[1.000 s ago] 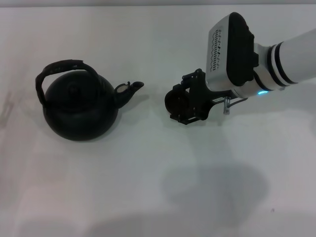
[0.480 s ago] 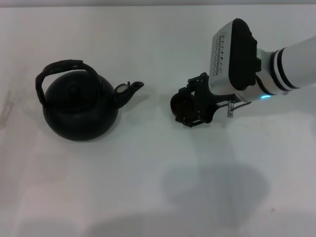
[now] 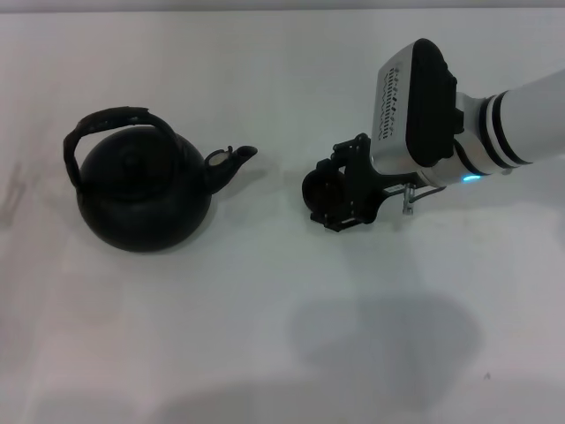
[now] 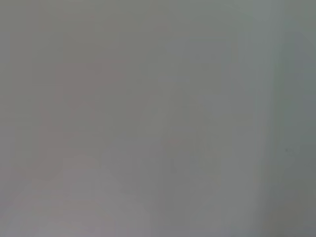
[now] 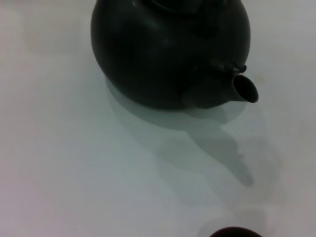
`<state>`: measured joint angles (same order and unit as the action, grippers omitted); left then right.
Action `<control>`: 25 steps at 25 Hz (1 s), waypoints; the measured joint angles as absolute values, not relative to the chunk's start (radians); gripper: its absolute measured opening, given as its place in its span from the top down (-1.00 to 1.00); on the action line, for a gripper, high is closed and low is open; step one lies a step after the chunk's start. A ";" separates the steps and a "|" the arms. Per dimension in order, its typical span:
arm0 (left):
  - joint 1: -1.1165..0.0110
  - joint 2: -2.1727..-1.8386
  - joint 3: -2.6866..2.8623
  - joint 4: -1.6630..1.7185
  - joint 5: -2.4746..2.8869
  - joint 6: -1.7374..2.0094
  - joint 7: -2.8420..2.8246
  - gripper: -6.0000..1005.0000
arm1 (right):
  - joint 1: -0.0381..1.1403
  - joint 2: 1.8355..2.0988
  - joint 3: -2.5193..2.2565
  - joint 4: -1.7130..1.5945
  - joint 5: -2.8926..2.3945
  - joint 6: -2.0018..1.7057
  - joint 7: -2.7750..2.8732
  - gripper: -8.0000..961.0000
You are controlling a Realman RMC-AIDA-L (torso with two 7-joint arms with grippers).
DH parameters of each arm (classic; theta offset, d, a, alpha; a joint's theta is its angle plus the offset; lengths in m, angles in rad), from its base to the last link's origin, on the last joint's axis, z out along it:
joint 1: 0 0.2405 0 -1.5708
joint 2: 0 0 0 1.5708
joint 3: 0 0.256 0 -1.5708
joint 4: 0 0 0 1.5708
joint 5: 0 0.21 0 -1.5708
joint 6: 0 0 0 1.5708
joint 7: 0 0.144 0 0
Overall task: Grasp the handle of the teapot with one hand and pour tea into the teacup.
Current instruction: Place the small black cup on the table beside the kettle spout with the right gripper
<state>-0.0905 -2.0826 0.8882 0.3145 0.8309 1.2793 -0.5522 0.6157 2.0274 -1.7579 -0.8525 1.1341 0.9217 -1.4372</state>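
Right gripper (image 3: 334, 196) sits around the teacup (image 3: 320, 187) — whether it pinches, I cannot tell. Teapot (image 3: 141, 194) stands well apart, spout toward it — looks heavy and rigid; take the rough handle (image 3: 113, 119) at its crown.

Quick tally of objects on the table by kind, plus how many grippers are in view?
Teapot: 1
Teacup: 1, at the right gripper
Grippers in view: 1, the right; the left is not in any view
Total: 2 objects on the table, 1 gripper
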 joint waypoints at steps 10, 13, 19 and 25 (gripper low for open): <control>-0.087 -2.082 0.888 0.315 0.832 1.279 -0.551 -0.38 | 0.615 2.021 -1.758 -0.862 1.172 0.930 -1.446 -0.76; -0.086 -2.082 0.888 0.316 0.832 1.279 -0.550 -0.38 | 0.614 2.020 -1.752 -0.865 1.177 0.937 -1.448 -0.81; -0.080 -2.082 0.888 0.316 0.831 1.298 -0.550 -0.38 | 0.603 2.020 -1.748 -0.897 1.178 0.948 -1.448 -0.80; -0.066 -2.083 0.890 0.309 0.831 1.353 -0.552 -0.38 | 0.568 2.015 -1.707 -0.978 1.178 0.978 -1.451 -0.80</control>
<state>-0.0657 -2.0835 0.8904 0.3091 0.8312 1.3532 -0.5518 0.5681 2.0155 -1.7073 -0.9781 1.1783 0.9779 -1.4509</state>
